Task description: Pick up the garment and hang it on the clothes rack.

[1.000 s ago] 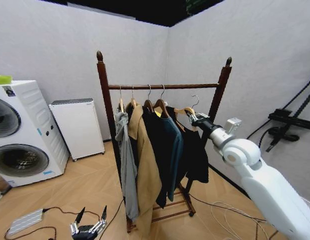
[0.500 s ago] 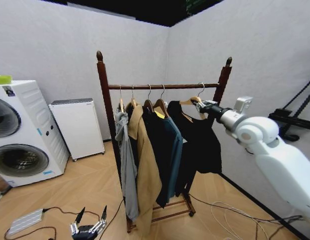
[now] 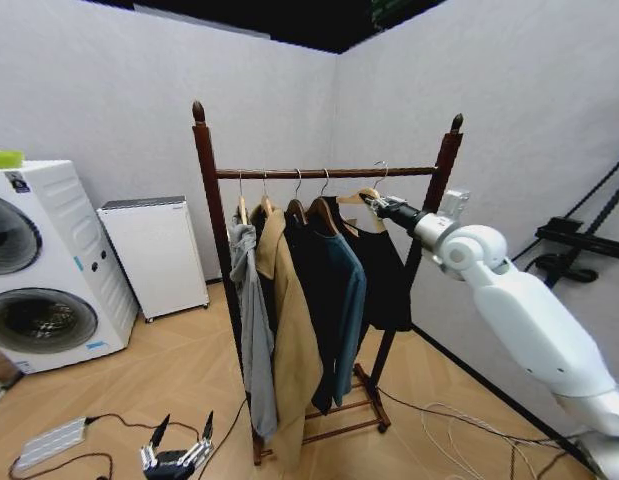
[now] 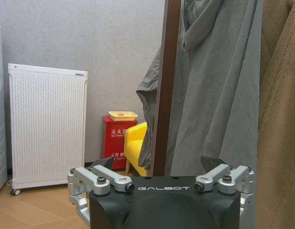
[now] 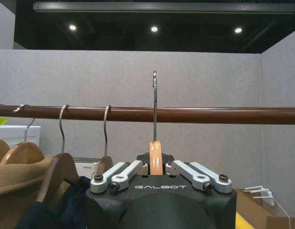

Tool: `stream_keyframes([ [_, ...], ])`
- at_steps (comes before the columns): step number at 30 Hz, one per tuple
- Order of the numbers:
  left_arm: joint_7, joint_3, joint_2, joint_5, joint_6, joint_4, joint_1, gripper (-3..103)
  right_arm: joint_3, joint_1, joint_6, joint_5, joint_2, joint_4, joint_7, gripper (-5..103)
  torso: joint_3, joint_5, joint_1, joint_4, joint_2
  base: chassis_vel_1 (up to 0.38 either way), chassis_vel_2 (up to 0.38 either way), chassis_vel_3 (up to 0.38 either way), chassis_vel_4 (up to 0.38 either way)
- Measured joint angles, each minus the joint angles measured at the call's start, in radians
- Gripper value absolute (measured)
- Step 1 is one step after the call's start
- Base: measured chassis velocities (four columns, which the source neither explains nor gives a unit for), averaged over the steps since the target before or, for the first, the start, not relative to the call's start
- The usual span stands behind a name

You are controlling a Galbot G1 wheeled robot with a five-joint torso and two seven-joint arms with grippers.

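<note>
The garment (image 3: 390, 272), plain black on a pale wooden hanger (image 3: 360, 194), hangs at the right end of the clothes rack (image 3: 206, 220), a dark reddish-brown frame with knob tops. My right gripper (image 3: 378, 206) is shut on the hanger's neck just under the bar (image 3: 329, 173). In the right wrist view the fingers (image 5: 119, 173) clamp the hanger (image 5: 156, 153), and its metal hook (image 5: 154, 95) rises across the bar (image 5: 209, 115), tip above it. Whether the hook rests on the bar I cannot tell. My left gripper (image 3: 175, 456) hangs low and open, its wrist view facing the rack post (image 4: 165, 86).
A grey top (image 3: 252, 330), a tan coat (image 3: 291, 350) and a blue coat (image 3: 346, 300) fill the bar's left half. A washing machine (image 3: 39, 270) and a white unit (image 3: 154, 255) stand at the left wall. Cables (image 3: 79, 440) lie on the floor; the right wall is close.
My right gripper has lifted the garment from below the bar up to bar height, then carried it left along the bar toward the other clothes. The left arm stayed still.
</note>
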Motion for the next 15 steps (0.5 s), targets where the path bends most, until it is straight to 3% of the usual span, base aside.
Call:
stream_keyframes([
  [7, 0.000, 0.000, 0.000, 0.000, 0.000, 0.000, 0.000, 100, -0.062, 0.076, 0.008, -0.036, 0.032, -0.085, -0.013, 10, 0.000, -0.0001, 0.000, -0.0003, 0.000, 0.000, 0.000, 0.000, 0.000],
  [15, 0.000, 0.000, 0.000, 0.000, 0.000, 0.000, 0.000, 100, -0.129, 0.176, 0.021, -0.078, 0.117, -0.192, -0.032, 10, 0.000, 0.0000, 0.000, -0.0003, 0.000, 0.000, 0.000, 0.000, 0.000],
])
